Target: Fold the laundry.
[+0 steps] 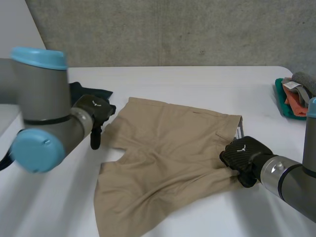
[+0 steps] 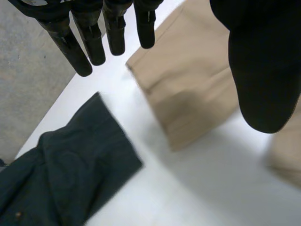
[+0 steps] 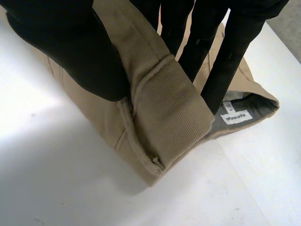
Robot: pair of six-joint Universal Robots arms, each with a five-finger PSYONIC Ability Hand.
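Khaki shorts [image 1: 168, 158] lie spread flat on the white table [image 1: 197, 79], between my two hands. My right hand [image 1: 245, 154] sits at the waistband edge and pinches a fold of it between the thumb and straight fingers [image 3: 225, 70]. Its wrist view shows the doubled fabric and, just past the fingertips, a small white label [image 3: 236, 117] inside the waistband (print too small for me to read). My left hand [image 1: 94, 111] hovers just beside a leg hem, fingers straight and spread, holding nothing, with bare table under the palm. Past its fingertips lies a dark garment [image 2: 70, 174], near the hem but apart from it, and partly hidden behind the left arm in the head view. Well off from the right hand, at the table's edge, a pile of folded clothes [image 1: 295, 96] is cut off by the frame. On the near side of both hands I have open tabletop. A grey concrete wall [image 1: 173, 29] stands behind the table.
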